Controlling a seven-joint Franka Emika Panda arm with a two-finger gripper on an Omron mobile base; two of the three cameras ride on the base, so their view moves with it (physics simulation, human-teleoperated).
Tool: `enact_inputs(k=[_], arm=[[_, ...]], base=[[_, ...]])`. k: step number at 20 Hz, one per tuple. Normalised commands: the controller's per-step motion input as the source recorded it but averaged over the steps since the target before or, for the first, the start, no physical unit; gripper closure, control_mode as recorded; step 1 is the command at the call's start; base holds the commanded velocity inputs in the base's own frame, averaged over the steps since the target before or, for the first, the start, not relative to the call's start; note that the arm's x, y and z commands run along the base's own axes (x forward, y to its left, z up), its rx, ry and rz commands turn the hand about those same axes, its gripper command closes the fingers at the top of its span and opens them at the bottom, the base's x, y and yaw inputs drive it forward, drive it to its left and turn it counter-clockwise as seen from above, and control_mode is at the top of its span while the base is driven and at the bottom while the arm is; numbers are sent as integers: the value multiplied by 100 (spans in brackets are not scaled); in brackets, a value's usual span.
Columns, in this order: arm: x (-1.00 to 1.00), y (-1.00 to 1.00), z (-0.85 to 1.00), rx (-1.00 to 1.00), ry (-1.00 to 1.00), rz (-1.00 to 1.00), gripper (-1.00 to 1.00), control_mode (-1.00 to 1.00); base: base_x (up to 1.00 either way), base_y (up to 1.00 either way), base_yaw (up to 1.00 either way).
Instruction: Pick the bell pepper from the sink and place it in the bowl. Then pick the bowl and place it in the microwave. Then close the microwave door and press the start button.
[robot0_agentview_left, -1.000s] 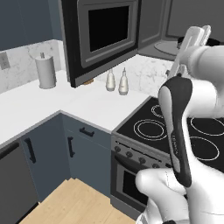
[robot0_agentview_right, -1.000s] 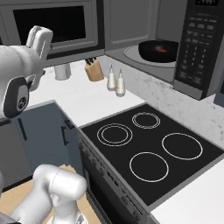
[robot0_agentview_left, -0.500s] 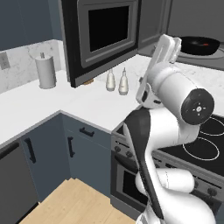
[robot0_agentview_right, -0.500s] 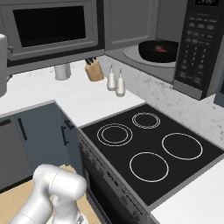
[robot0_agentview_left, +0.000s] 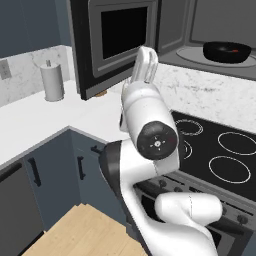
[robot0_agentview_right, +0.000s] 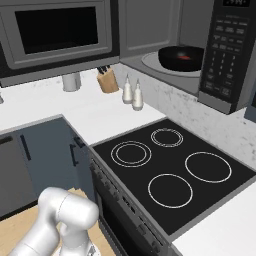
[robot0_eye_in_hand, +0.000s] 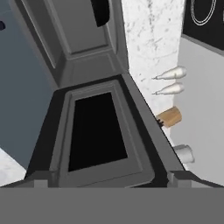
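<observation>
The microwave door (robot0_agentview_left: 116, 39) stands swung open, a dark panel with a black window. My gripper (robot0_agentview_left: 145, 62) points up at its lower right edge, jaws open and empty. In the hand view the door (robot0_eye_in_hand: 94, 131) is close ahead of the gripper (robot0_eye_in_hand: 109, 179), whose fingertips (robot0_eye_in_hand: 41, 180) are spread wide. The black bowl (robot0_agentview_left: 227, 51) sits on the turntable inside the microwave (robot0_agentview_right: 150, 60) cavity, with the red bell pepper (robot0_agentview_right: 186, 57) in it. The keypad panel (robot0_agentview_right: 227, 50) is right of the cavity. The sink is out of view.
A black four-ring cooktop (robot0_agentview_right: 170, 170) lies below the microwave. On the white counter (robot0_agentview_right: 95, 112) stand a knife block (robot0_agentview_right: 107, 80), two shakers (robot0_agentview_right: 132, 95) and a steel canister (robot0_agentview_left: 52, 82). Slate-blue cabinets (robot0_agentview_left: 45, 170) run under the counter.
The arm has swung left from the cavity side across the cooktop, bringing the hand up to the open door. The jaws stay open and empty.
</observation>
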Motion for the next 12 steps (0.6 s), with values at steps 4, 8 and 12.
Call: enact_inputs(k=[4, 8, 12], arm=[[19, 63, -24, 0, 1, -5, -100, -100], [33, 48, -36, 0, 0, -5, -100, -100], [22, 46, -43, 0, 0, -3, -100, -100]], base=[[0, 0, 0], [0, 0, 0], [0, 0, 0]])
